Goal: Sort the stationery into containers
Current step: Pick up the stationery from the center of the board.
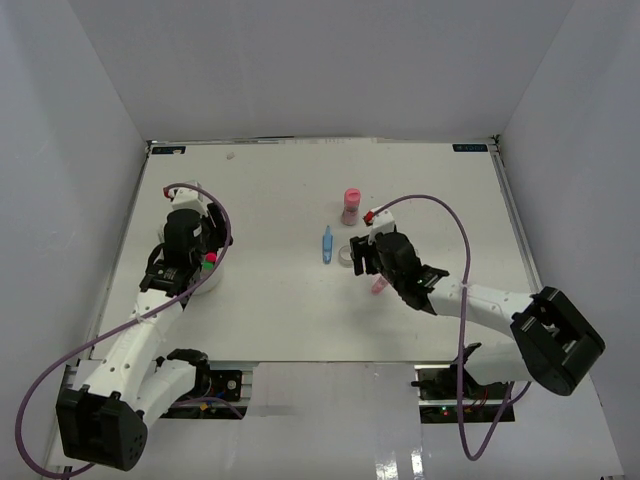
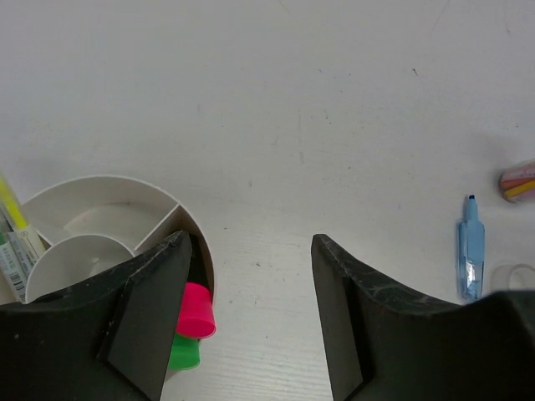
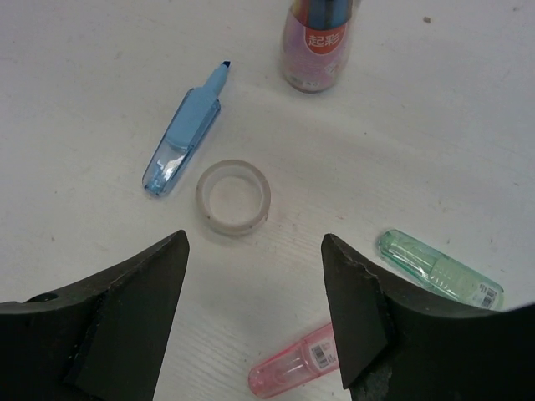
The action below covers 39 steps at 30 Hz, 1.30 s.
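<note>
Both sets of jaws are wide and empty — your left jaws hang over the white bowl (image 2: 109, 180), pink highlighter (image 2: 197, 309) and green highlighter (image 2: 185, 353) in it; your right jaws hover above the tape roll (image 3: 233, 197), blue pen (image 3: 184, 140) just beside it.

White table (image 1: 280, 300) across mid-frame, boxed by pale wall panels (image 1: 320, 60) (small blue labels (image 1: 168, 150) at upper corners).

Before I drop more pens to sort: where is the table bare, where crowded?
Bare: between bowl and blue pen; the far strip behind the pink cylinder. Crowded: around the tape roll, pink highlighter and green highlighter.
</note>
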### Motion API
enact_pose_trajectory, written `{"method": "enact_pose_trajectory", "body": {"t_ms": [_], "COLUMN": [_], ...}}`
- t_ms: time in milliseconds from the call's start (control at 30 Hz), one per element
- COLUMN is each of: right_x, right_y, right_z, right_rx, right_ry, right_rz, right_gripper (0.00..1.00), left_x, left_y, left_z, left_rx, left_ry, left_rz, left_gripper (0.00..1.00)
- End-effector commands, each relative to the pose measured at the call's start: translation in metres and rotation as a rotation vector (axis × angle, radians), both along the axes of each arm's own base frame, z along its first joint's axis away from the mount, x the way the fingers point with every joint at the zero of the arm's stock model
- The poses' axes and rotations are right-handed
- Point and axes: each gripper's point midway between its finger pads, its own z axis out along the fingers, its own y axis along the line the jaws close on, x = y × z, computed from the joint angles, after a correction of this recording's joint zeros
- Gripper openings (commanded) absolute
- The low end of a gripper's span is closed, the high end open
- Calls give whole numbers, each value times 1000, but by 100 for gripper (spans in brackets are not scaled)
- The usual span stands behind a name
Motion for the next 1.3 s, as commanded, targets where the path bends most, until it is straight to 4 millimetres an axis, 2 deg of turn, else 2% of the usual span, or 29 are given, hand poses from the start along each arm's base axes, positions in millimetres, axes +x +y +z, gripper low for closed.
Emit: {"method": "enact_pose_trajectory", "body": {"t_ms": [0,33,100,133,167,267,367,567,833,933,967,1000,1100,1133,1200,1233,1267], "right_x": [19,26,32,40,42,48,48,45,45,42,41,40,37,37,30,30,22], "right_y": [2,7,7,12,12,17,17,12,18,15,15,14,13,16,16,20,21], "right_z": [9,17,5,12,0,-16,-34,-54,-71,-77,-75,-75,-65,-53,-46,-28,-28], "right_rx": [25,43,9,25,2,-17,-38,-52,-65,-78,-74,-75,-77,-59,-75,-45,-55], "right_ry": [31,26,62,62,93,166,226,277,321,333,331,330,309,282,248,203,190], "right_rz": [-110,-123,-152,-169,-181,-194,-215,-241,-226,-234,-231,-232,-194,-173,-133,-116,-85], "right_gripper": [70,70,68,68,68,66,63,52,43,33,31,25,18,18,17,16,16], "left_x": [0,0,-1,-2,-3,-4,-4,-5,-6,-7,-7,-8,-12,-16,-22,-28,-31], "left_y": [-10,-10,-11,-11,-11,-14,-16,-17,-20,-23,-25,-32,-51,-65,-79,-92,-99], "left_z": [6,7,8,8,8,8,9,10,11,10,11,13,13,17,15,21,23], "left_rx": [-23,-26,-32,-35,-35,-44,-51,-59,-67,-77,-81,-97,-155,-197,-257,-324,-361], "left_ry": [-25,-27,-32,-37,-35,-36,-38,-39,-42,-39,-42,-45,-38,-27,20,41,54], "left_rz": [-56,-59,-63,-63,-64,-74,-83,-89,-103,-120,-129,-167,-260,-324,-383,-434,-462], "left_gripper": [71,71,71,71,71,71,71,71,71,71,72,71,71,71,72,72,74]}}
